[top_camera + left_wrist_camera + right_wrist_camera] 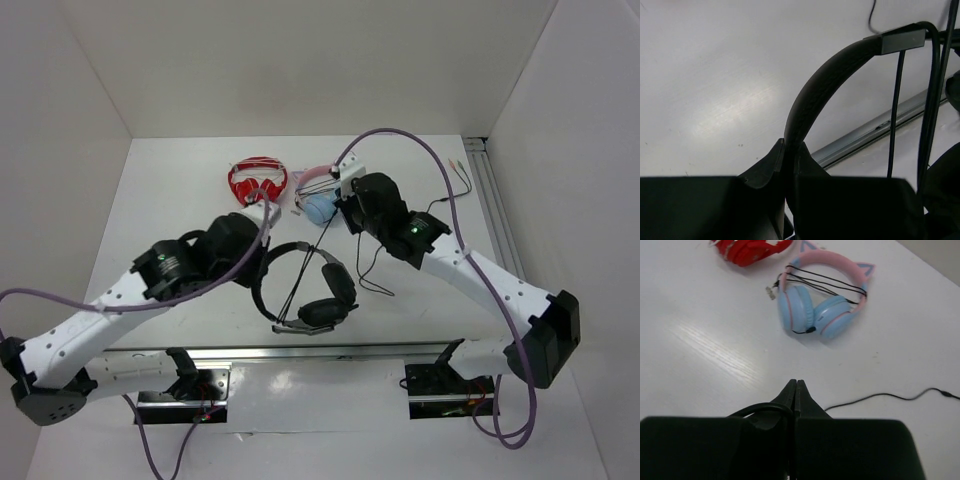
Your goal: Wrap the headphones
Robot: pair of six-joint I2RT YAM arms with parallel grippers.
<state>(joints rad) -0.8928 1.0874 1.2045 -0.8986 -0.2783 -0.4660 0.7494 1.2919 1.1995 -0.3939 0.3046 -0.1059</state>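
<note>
Above the middle of the counter, between the two arms, the black headphones are held up in the air. Their earcups lie to the right and the thin headband arcs round to the left. A small mic boom pokes out at their near side, toward the metal rail that runs along the near edge.

The left hand reaches in from the left. It is pinching the headband, which passes straight up between its two fingers. In the left wrist view the band curves up and over to the right, where a flat grey slider piece sits on it. Thin black lines hang down beside that piece.

The right hand is over the counter just behind the black headphones, slightly to the right of their middle, its fingers pressed tightly together. The thin black cable comes out at the right of the closed tips and trails away to the right across the white surface. A dark loop shows at their left, so the cable appears pinched between them. From above, two strands run from the black headphones up toward this hand.

Farther back lie the red headphones on the left. The light blue and pink cat-ear headphones are just to their right, with a dark cord wound across their band.
</note>
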